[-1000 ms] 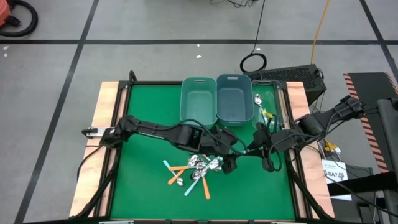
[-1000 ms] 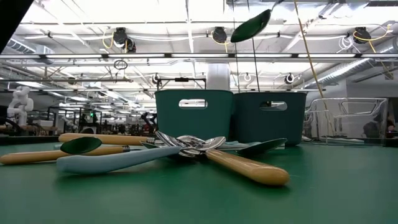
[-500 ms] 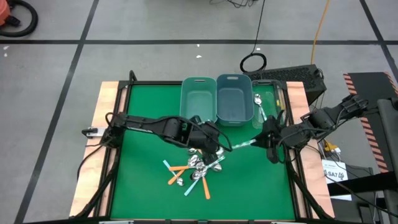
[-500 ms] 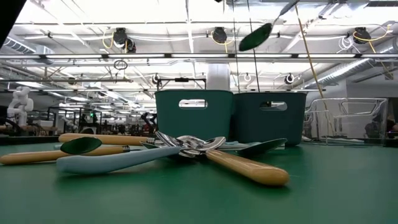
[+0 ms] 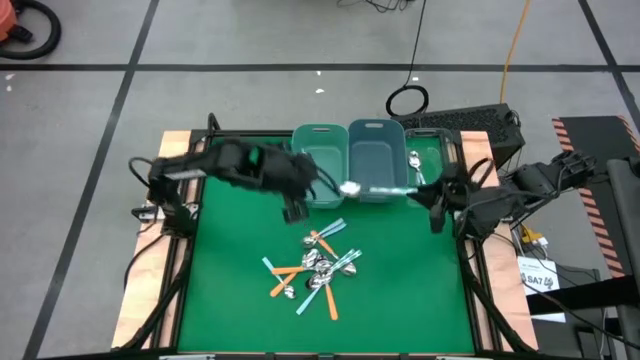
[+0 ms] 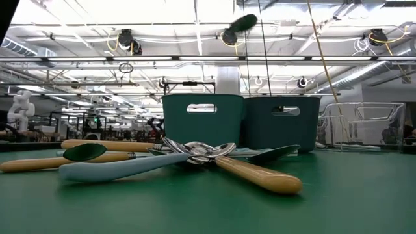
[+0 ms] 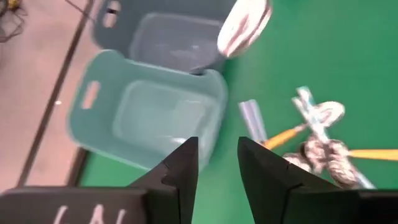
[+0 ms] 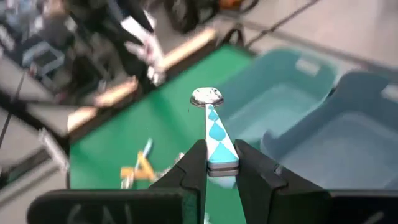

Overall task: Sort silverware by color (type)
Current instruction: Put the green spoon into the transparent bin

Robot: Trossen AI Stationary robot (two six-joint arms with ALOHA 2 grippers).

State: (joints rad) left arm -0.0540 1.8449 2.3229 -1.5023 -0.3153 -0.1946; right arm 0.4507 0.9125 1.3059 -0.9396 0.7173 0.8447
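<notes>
right tool (image 8: 219, 163) grips a blue spoon (image 8: 214, 134) above bins (image 5: 372, 160).

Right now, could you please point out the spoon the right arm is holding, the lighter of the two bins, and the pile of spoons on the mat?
Held spoon (image 8: 222, 149): right wrist view, on its patterned handle.
Lighter bin (image 5: 318, 164): high view, on its bare floor.
Spoon pile (image 5: 318, 266): high view, on the cluster's middle.

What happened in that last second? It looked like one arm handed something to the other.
The left gripper let go and drew back from over the spoon pile toward the lighter bin, its fingers narrowing, empty. The right gripper, shut on the light blue spoon, carried it up toward the darker bin. Pile and bins stayed put.
</notes>
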